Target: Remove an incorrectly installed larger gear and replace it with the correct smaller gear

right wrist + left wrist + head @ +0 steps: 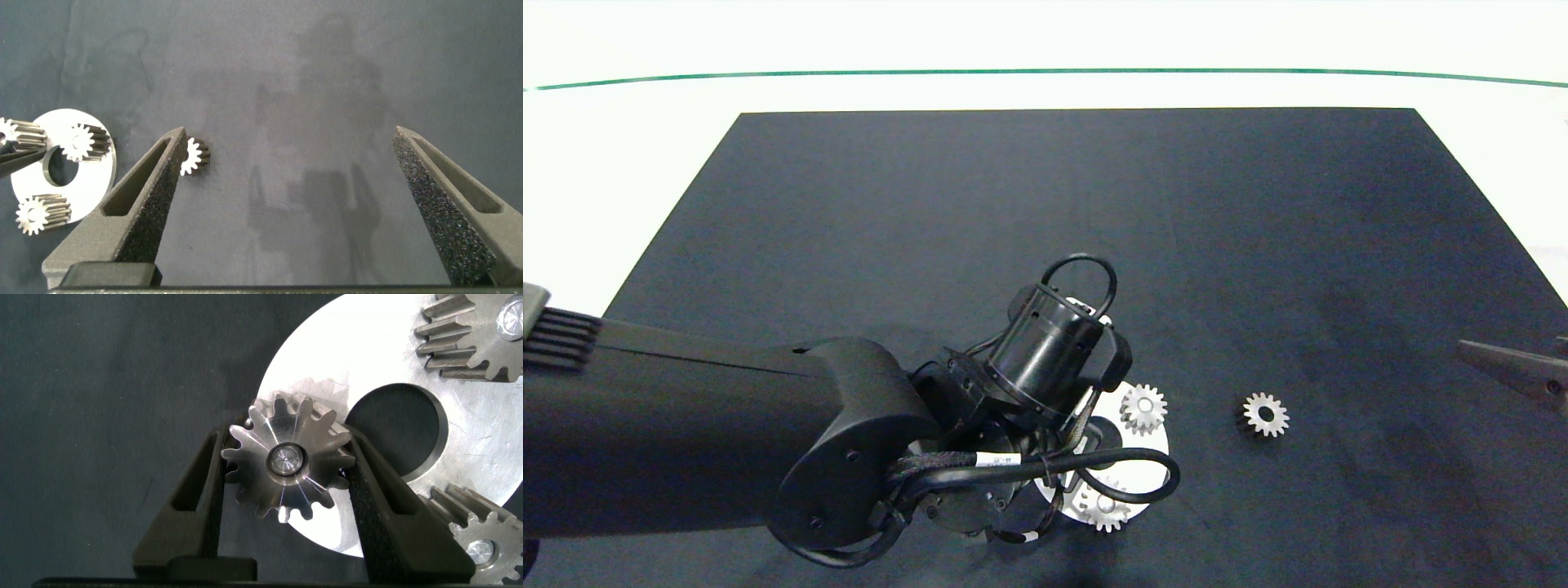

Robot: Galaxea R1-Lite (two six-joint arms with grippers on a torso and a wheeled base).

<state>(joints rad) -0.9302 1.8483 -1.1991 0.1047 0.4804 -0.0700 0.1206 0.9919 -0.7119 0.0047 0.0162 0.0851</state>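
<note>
Left end effector (286,469) clamped on larger gear (288,461) at disc (482,445) edge. Smaller gear (1264,415) loose on mat, 3 o'clock of disc. Right end effector (290,204) wide open, parked.

A white table (1045,90) carries a dark mat (1045,245). On the mat, near its front edge, lie a round metal plate (1156,445) and a loose small gear (1264,415).

The larger gear (286,464) is bright machined metal with fine radial tool marks on its face. The round plate (482,433) under it looks like brushed, satin metal. The mat (1045,212) is dark, matt and cloth-like. The left gripper (286,498) has rough, foam-textured black finger pads (364,506).
</note>
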